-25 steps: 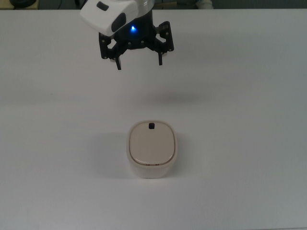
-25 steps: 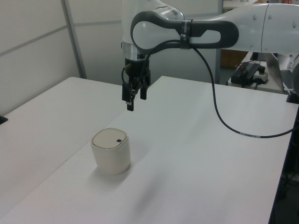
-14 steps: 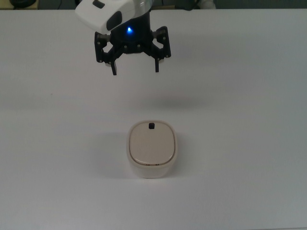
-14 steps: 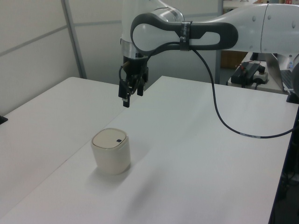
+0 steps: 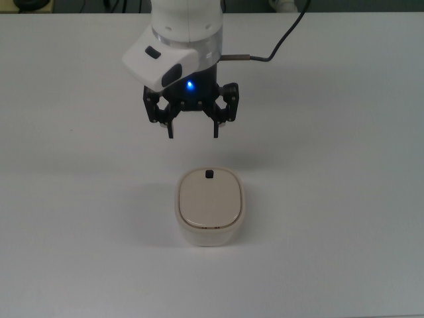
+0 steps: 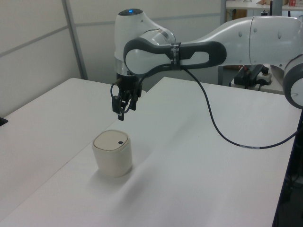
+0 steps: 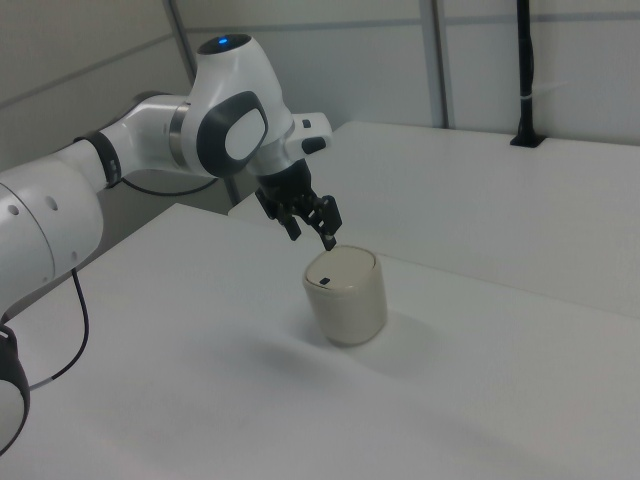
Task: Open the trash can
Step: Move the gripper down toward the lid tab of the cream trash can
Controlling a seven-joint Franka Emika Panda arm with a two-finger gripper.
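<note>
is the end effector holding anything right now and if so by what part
Nothing is held. The end effector is open and empty, hovering above the white table, apart from the small cream-white plastic trash can, whose beige lid is on.

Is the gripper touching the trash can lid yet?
Apart. In the left view the gripper hangs above the trash can, with bare table showing between its fingertips and the lid.

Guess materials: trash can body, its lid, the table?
Trash can: likely matte cream plastic, judging by its smooth rounded walls. Lid: beige, flat, probably plastic too, with a small black knob. Table: plain white, low sheen; perhaps laminate, can't confirm.
</note>
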